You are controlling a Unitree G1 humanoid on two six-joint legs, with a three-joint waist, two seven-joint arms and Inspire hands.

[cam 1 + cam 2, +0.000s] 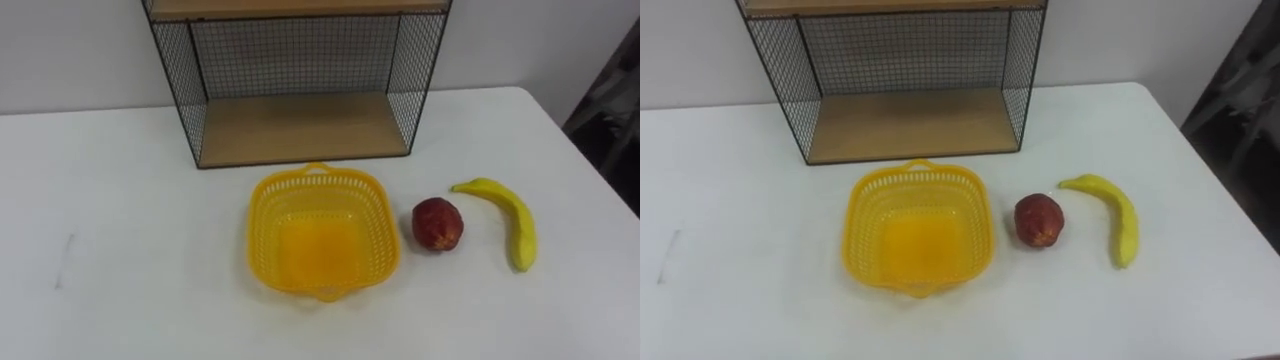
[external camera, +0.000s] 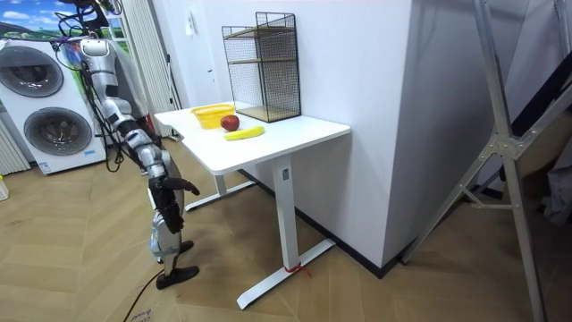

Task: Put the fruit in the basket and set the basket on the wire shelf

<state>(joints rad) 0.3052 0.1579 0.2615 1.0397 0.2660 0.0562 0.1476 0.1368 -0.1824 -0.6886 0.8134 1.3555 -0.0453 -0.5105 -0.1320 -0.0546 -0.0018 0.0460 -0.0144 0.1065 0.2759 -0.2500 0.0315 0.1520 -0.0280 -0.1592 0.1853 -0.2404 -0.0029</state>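
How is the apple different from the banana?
The apple is dark red and round; the banana is yellow, long and curved. The apple lies right beside the yellow basket; the banana lies farther out, on the apple's far side. Both rest on the white table, neither in the basket yet.
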